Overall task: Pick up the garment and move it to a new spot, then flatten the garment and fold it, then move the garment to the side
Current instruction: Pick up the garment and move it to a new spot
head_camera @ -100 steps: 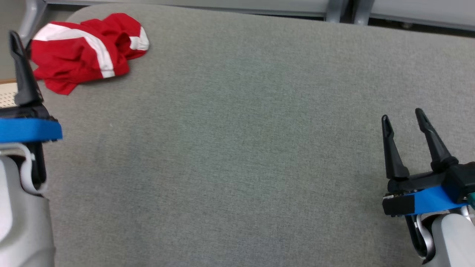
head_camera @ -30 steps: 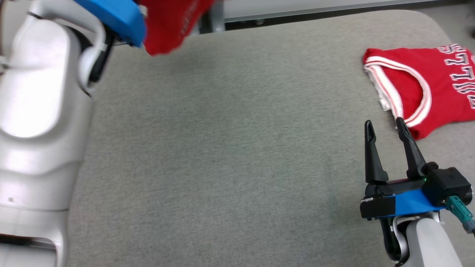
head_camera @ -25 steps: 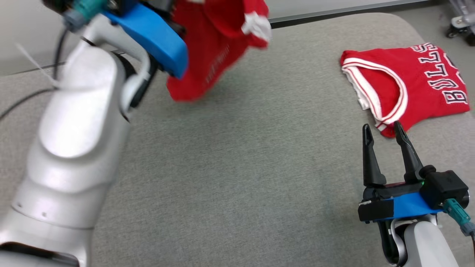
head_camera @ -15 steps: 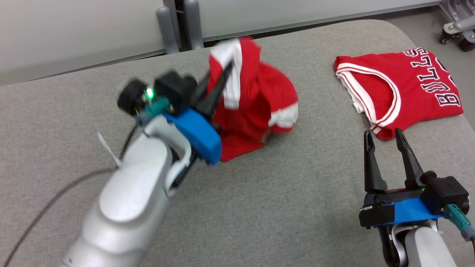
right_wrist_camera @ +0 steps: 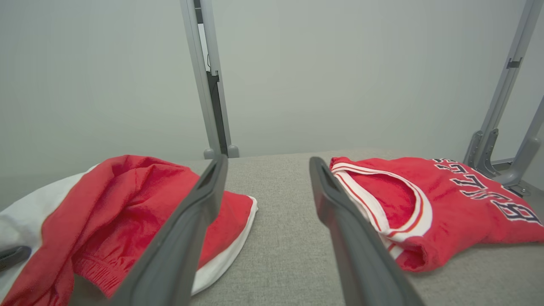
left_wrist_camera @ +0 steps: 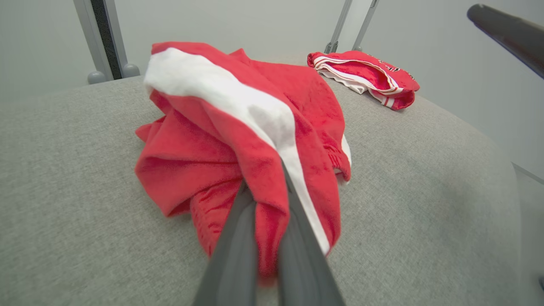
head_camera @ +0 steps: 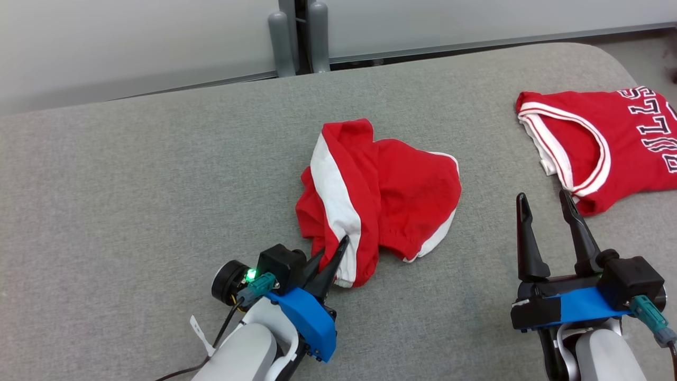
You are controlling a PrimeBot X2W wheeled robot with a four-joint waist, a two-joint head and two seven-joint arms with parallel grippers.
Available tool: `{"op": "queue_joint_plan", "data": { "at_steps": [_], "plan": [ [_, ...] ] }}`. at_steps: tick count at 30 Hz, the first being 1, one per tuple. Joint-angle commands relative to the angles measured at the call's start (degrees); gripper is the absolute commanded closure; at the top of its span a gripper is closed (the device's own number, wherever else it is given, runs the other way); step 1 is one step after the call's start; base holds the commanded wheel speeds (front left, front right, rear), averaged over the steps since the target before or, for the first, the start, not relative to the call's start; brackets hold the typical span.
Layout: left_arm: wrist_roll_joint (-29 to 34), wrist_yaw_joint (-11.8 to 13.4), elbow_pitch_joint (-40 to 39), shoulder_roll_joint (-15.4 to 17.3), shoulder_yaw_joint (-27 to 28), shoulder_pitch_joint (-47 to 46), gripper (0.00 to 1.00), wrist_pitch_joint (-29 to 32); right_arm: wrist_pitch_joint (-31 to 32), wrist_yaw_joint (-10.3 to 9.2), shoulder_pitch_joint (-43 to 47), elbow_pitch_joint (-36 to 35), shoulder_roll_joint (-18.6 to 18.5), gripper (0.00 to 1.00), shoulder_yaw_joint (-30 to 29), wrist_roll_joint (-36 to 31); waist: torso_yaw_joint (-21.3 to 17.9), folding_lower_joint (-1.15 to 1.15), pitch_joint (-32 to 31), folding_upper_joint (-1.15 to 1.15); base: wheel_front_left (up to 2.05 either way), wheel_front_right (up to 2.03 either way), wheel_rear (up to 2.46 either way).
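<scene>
A: A grey padded tabletop (head_camera: 158, 185), pale wall panels (head_camera: 132, 47) behind it. Where does the job stand?

B: Early, I'd say. The garment (head_camera: 402, 196), red shorts with white side stripes, lies in a crumpled heap about mid-tabletop, towards the front. If that is its new spot, the first step is all but done.

A: And the jersey (head_camera: 624, 143) at the far right?

B: It lies folded, well apart from the shorts (not the piece in hand, by my reading).

A: The pincers?

B: The left pincer (head_camera: 338, 247) is pressed together on the heap's near hem, with a fold of red and white cloth caught between its fingers. It has not let go. The right pincer (head_camera: 543, 196) stands spread and empty, over bare tabletop between the two clothes.

A: So what's left?

B: Letting go, spreading it flat, folding it and shifting it aside. None of that shows yet.
</scene>
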Motion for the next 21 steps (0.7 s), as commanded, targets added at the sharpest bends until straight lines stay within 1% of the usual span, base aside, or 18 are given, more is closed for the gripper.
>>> {"op": "queue_joint_plan", "data": {
  "at_steps": [1, 4, 8, 12, 17, 21],
  "plan": [
    [-0.08, 0.76, 0.21, -0.09, -0.27, 0.66, 0.00, -1.07, -0.07, -0.02, 0.29, 0.28, 0.09, 0.00, -0.02, 0.11, 0.78, 0.01, -0.50, 0.00, 0.00, 0.00, 0.00],
    [-0.01, 1.89, 0.67, -0.08, -0.05, 1.36, 0.00, -2.66, -0.07, -0.02, 0.70, 0.36, 0.09, 0.00, -0.28, -0.05, 1.69, 0.01, -1.16, 0.00, 0.00, 0.00, 0.00],
    [0.05, 3.76, 0.54, 1.26, 1.75, 1.56, 0.00, -4.77, -0.07, -0.02, 1.47, 0.30, 0.09, 0.00, -1.15, -0.42, 3.45, 0.01, -2.09, 0.00, 0.00, 0.00, 0.00],
    [-0.29, 5.48, -1.32, 3.11, 4.45, 2.38, 0.00, -6.49, -0.07, -0.02, 2.13, 0.53, 0.07, 0.00, -1.47, -0.42, 5.09, 0.01, -3.31, 0.00, 0.00, 0.00, 0.00],
    [0.24, 8.15, -5.95, 6.20, 9.53, 5.04, 0.00, -7.42, -0.07, -0.02, 2.76, 0.34, 0.08, 0.00, -1.28, -0.37, 6.56, 0.01, -4.73, 0.00, 0.00, 0.00, 0.00],
    [1.99, 10.23, -12.64, 8.25, 15.27, 8.98, 0.00, -7.38, -0.08, -0.02, 3.25, -0.04, 0.07, 0.00, -1.46, -0.30, 7.24, 0.01, -5.52, 0.00, 0.00, 0.00, 0.00]
  ]
}}
